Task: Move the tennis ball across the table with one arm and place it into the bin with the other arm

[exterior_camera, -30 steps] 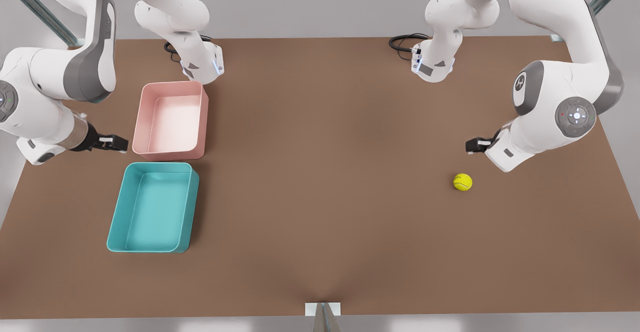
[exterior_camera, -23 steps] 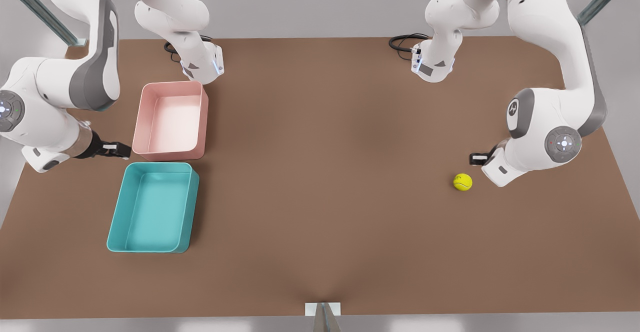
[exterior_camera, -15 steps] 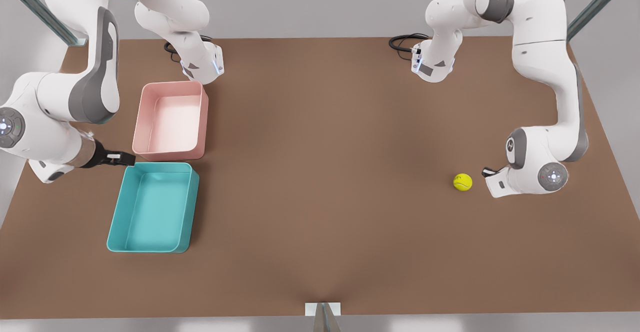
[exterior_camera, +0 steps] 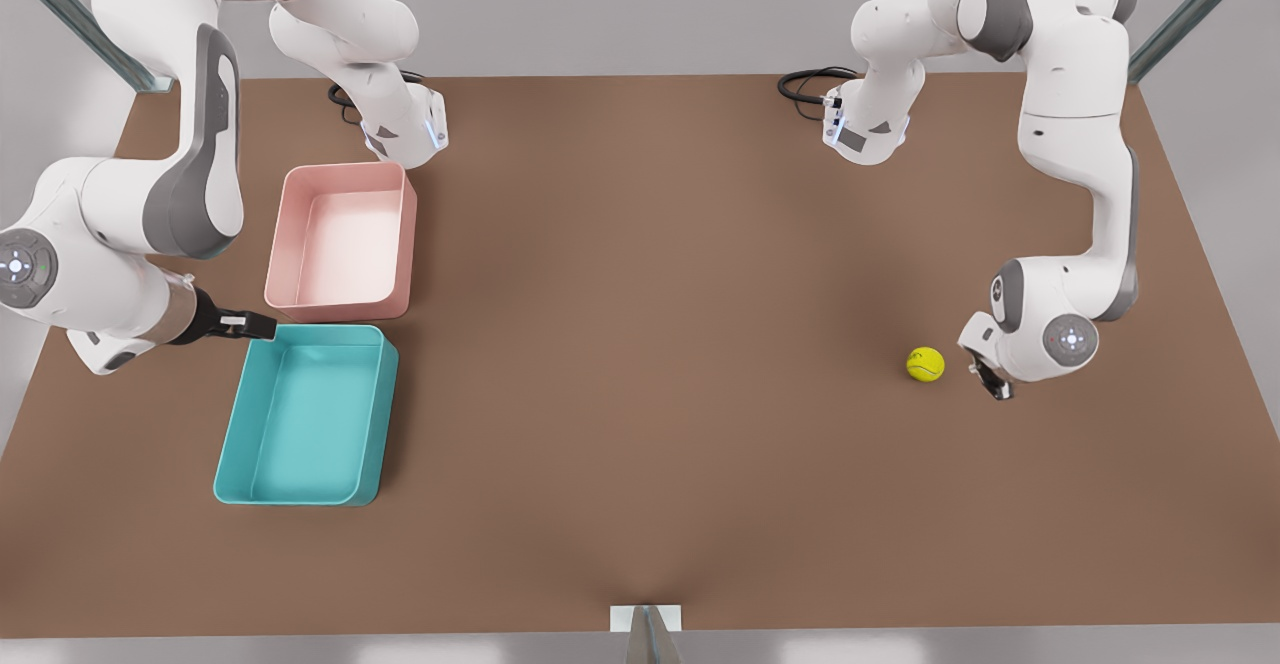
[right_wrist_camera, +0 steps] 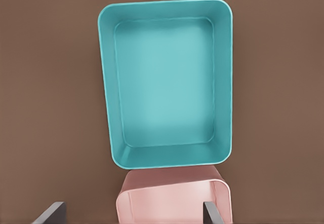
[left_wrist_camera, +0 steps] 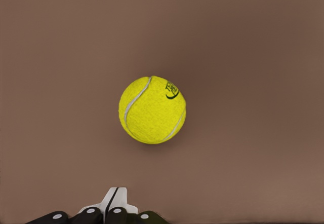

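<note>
Tennis ball [exterior_camera: 925, 364] beside left pincer [exterior_camera: 992, 382], seam pincerward.

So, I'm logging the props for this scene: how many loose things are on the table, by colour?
Yellow-green: 1, the tennis ball
Teal: 1, the bin
Pink: 1, the tray
Total: 3

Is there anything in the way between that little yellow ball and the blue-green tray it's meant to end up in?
Nothing visible does. Bare table lies between the tennis ball and the bin; the pink tray sits beside the bin, off that line.
</note>
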`<state>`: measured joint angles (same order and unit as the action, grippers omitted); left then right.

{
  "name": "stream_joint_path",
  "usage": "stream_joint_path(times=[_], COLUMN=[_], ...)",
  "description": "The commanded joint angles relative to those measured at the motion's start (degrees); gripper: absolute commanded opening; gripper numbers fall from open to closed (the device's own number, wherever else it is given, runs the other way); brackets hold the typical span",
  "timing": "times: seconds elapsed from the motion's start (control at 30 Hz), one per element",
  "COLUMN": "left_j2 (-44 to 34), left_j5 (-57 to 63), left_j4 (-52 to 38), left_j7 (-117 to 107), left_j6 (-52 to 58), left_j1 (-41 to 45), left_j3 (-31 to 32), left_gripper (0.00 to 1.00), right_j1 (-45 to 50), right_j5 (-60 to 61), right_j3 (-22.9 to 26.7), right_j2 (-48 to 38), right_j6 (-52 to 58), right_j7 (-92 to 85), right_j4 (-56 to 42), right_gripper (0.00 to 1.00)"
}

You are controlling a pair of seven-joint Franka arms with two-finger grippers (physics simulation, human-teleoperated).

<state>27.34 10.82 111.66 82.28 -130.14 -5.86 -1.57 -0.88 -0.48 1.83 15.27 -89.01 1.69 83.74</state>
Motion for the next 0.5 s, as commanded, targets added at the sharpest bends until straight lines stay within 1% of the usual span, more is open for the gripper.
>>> stream_joint_path(times=[0.0,0.07,0.17,0.27,0.37,0.47], left_j2=[0.0,-0.3,-0.3,0.0,0.0,0.1], left_j5=[-0.1,-0.1,0.4,0.3,0.3,0.3], left_j4=[1.1,3.2,3.2,3.1,3.5,4.3], left_j7=[37.9,38.0,37.9,36.6,33.0,27.6], left_j6=[-7.2,-7.1,-3.3,-7.1,-4.8,-5.0], left_j1=[-0.2,0.3,0.8,0.9,0.9,0.8], left_j3=[0.0,0.0,0.0,0.0,0.0,-0.4], left_gripper=[0.21,0.21,0.21,0.21,0.21,0.21], right_j1=[0.0,0.0,0.0,0.0,0.0,-0.1], right_j5=[0.0,0.0,0.0,0.0,0.0,0.1], right_j3=[0.0,-0.1,0.0,0.0,0.0,-0.1], right_j2=[-0.1,0.4,0.4,0.5,0.6,0.6], right_j6=[-0.1,-0.1,-0.1,-0.1,-0.1,0.0], right_j7=[0.3,0.3,0.3,0.3,0.3,0.3], right_j4=[0.0,0.0,0.0,0.0,0.0,0.0], right_gripper=[1.00,1.00,1.00,1.00,1.00,1.00])
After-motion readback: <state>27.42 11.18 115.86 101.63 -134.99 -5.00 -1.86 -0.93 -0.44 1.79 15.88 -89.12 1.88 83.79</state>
